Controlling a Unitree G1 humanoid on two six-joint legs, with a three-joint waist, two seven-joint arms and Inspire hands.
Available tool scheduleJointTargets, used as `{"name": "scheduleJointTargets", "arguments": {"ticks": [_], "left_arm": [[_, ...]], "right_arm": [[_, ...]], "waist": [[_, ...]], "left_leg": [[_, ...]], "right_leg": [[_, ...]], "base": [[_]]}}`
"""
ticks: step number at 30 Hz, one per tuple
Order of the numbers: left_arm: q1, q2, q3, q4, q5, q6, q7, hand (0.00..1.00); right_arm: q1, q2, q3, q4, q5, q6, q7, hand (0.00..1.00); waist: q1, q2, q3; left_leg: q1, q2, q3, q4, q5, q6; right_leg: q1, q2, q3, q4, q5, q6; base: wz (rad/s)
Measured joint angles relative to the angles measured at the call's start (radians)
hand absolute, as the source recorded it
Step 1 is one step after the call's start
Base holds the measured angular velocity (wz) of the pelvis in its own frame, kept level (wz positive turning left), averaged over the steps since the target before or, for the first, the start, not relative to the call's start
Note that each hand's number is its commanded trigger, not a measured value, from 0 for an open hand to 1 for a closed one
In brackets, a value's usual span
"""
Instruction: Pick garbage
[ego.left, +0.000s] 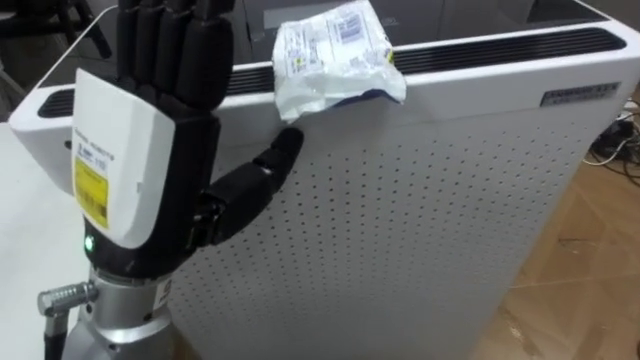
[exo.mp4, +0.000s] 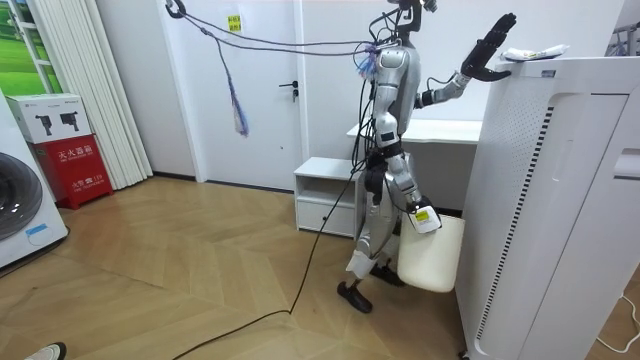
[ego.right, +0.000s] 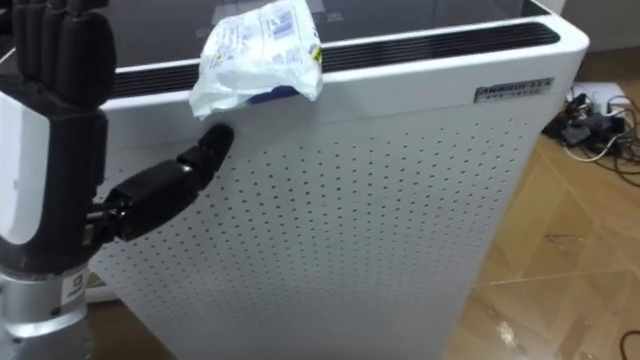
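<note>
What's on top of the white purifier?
A crumpled white wrapper on the purifier's front top edge, covering part of the dark vent slot. Whatever lies beneath it is hidden. Open left hand hovers beside it.

The purifier (ego.left: 430, 200) has a matt white plastic side, smooth and pierced with rows of small holes. Its top (ego.right: 400, 15) is glossy and dark, edged by a black slatted grille (ego.left: 500, 48). On the purifier's top edge, the wrapper (ego.left: 335, 55) is thin, crinkled plastic film, shiny white. Beside the purifier, the left hand (ego.left: 150, 150) has matt black plastic fingers, a smooth white shell with a yellow sticker (ego.left: 90, 190), and a bare metal wrist. Below the purifier, the floor (ego.left: 590, 270) is glossy wood.
</note>
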Motion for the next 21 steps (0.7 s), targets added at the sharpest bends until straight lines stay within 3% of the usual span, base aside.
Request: {"name": "scheduleJointTargets", "arguments": {"ticks": [9,21], "left_arm": [[0.007,0.009,-0.021,-0.004,0.071,0.057,-0.035,0.00],[0.032,0.016,-0.066,0.033,0.072,0.076,-0.085,0.00]], "right_arm": [[0.003,-0.005,-0.006,-0.023,-0.026,0.000,0.021,1.00],[0.020,-0.016,-0.010,-0.031,-0.041,0.000,0.029,1.00]], "waist": [[-0.033,0.019,-0.0065],[-0.061,0.027,-0.0061]], "left_leg": [[0.019,0.001,-0.017,-0.014,0.002,-0.003],[0.038,0.004,-0.016,-0.061,0.030,-0.012]], "right_leg": [[0.036,0.010,-0.019,-0.039,0.025,0.001],[0.034,0.010,-0.019,-0.046,0.030,-0.006]], "base": [[0.04],[0.00]]}}
